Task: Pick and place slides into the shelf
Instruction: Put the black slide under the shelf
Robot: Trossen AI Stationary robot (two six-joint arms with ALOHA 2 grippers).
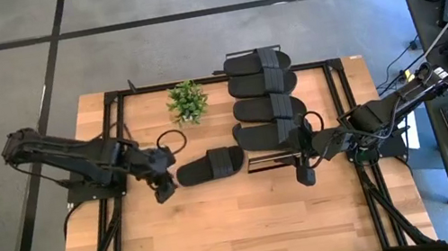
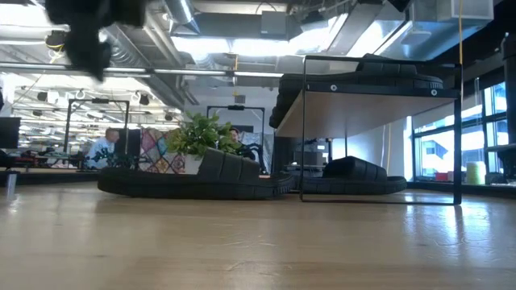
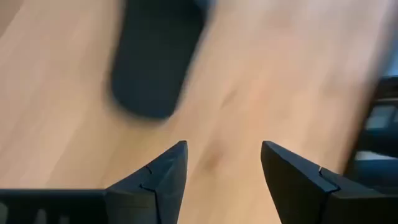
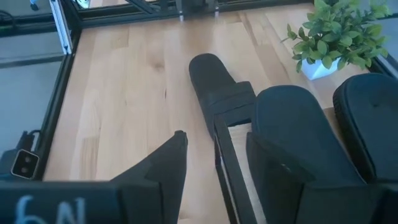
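Note:
One black slide [image 1: 211, 166] lies flat on its sole on the wooden table, left of the shelf [image 2: 363, 105]. Several more slides [image 1: 265, 96] lie side by side on the shelf's top board. Another slide [image 2: 355, 171] lies under that board. My left gripper [image 1: 165, 190] hovers open above the table just off the lone slide's left end [image 3: 155, 62], with nothing between its fingers [image 3: 224, 146]. My right gripper [image 1: 305, 174] hangs open in the air at the shelf's near edge; past its fingers [image 4: 214, 140] show the shelf's black frame and the lone slide [image 4: 214, 87].
A small potted plant [image 1: 188, 102] stands on the table at the far side, left of the shelf. Black frame rails [image 1: 115, 153] run along the table's left and right sides. Bare wood [image 1: 240, 223] stretches along the near half.

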